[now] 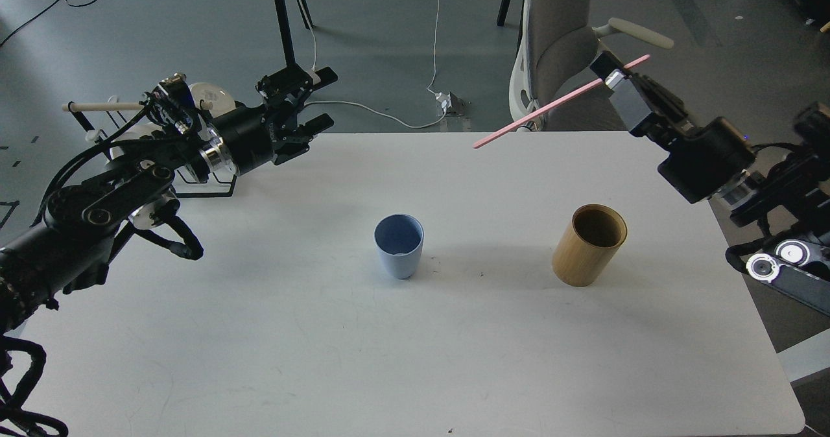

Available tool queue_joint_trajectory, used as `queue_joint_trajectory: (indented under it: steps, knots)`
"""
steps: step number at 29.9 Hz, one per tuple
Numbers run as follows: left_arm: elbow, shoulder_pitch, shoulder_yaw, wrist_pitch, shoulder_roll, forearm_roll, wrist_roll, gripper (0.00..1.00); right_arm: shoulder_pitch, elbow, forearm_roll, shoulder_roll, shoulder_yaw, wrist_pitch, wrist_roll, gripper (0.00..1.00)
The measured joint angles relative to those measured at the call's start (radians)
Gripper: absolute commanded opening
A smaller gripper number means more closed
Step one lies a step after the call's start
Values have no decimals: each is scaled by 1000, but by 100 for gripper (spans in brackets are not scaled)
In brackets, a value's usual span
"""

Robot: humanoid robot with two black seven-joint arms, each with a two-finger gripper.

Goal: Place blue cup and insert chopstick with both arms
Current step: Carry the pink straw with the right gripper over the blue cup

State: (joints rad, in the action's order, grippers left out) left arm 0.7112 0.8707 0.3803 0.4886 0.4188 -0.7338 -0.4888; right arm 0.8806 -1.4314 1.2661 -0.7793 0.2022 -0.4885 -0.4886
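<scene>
The blue cup (399, 245) stands upright and empty near the middle of the white table (415, 359). My right gripper (615, 75) is shut on the pink chopstick (551, 105) near its right end and holds it high above the table's far right, the stick slanting down to the left. My left gripper (319, 100) is open and empty, raised over the table's far left edge, well away from the cup.
A tan wooden cylinder (589, 244) stands open and empty right of the cup. A black wire rack (194, 177) with a beige dowel (100, 107) and white mugs sits behind my left arm. A grey office chair (570, 54) stands beyond the table.
</scene>
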Motion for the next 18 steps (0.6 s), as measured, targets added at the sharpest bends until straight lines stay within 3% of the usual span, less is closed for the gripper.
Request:
queue_joint_trajectory:
  steps: [3, 7, 18]
  knots:
    - [-4, -5, 0, 0, -2, 0, 0, 98, 163, 104, 19, 94, -190, 0, 0, 0]
    - [-8, -5, 0, 0, -4, 1, 0, 98, 276, 164, 35, 152, -294, 0, 0, 0]
    - [-21, -6, 0, 0, -6, 1, 0, 98, 349, 169, 49, 214, -442, 0, 0, 0]
